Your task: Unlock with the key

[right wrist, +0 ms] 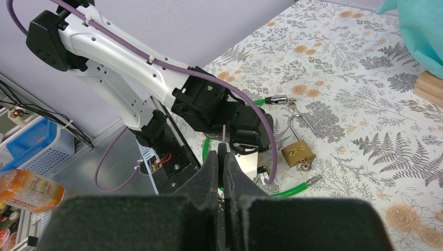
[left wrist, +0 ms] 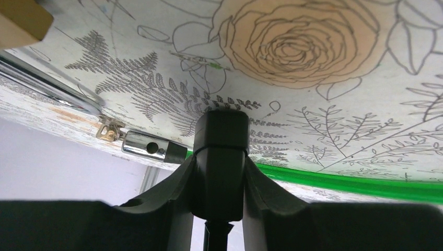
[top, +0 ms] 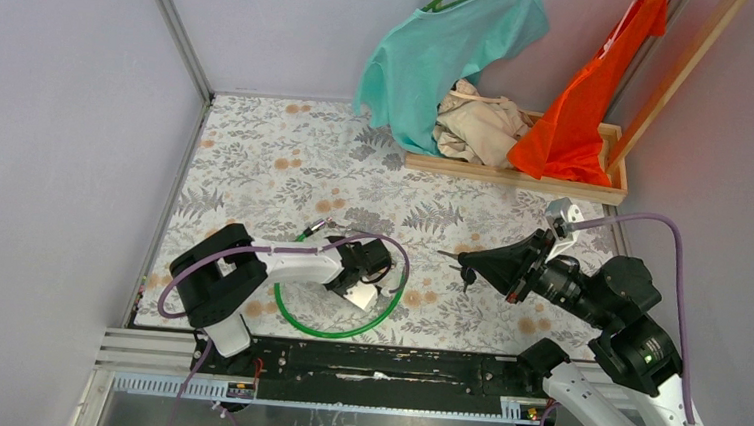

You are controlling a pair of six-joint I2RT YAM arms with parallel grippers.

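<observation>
My right gripper (top: 462, 260) (right wrist: 222, 152) is shut on a key (top: 447, 253) (right wrist: 223, 134); its thin blade points at the left arm, and more black-headed keys hang below. A brass padlock (right wrist: 298, 151) lies on the floral table, its shackle toward the far side and a small ring at its base. A green cable (top: 330, 332) (left wrist: 355, 175) (right wrist: 292, 189) loops around the left arm's end. My left gripper (top: 380, 261) (left wrist: 219, 157) lies low on the table, closing on a black block (left wrist: 220, 133). What the block belongs to is not clear. A chrome cable end (left wrist: 146, 148) lies beside it.
A wooden rack (top: 516, 176) at the back right holds a teal shirt (top: 445, 47), an orange cloth (top: 586, 107) and beige fabric (top: 474, 125). Grey walls close the left and right sides. A black rail (top: 363, 362) runs along the near edge. A blue basket (right wrist: 31, 149) sits off the table.
</observation>
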